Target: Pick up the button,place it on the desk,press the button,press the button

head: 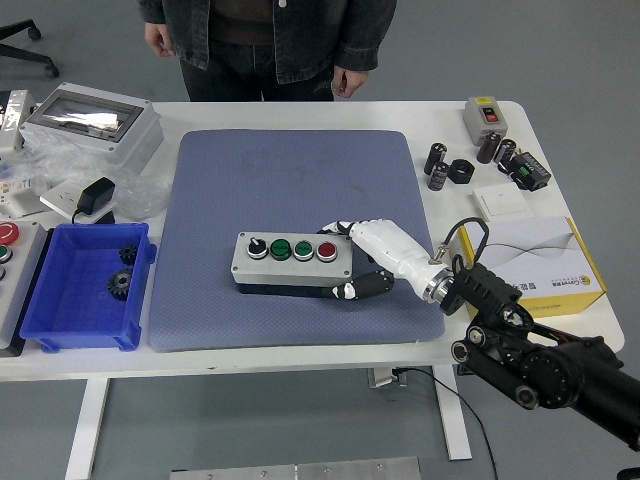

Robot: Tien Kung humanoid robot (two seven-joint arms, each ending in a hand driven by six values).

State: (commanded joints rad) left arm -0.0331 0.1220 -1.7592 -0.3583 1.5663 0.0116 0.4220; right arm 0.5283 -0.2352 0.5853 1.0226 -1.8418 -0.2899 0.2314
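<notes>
Seen from the head camera, the grey four-button control box (291, 260) lay on the blue-grey mat (290, 180), long axis left-right, directly left of the white right hand (362, 262), whose fingers clasped its right end; no left hand appeared.

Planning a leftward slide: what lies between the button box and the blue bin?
Only bare blue mat and a strip of white table between button box and blue bin, per the head view.
</notes>
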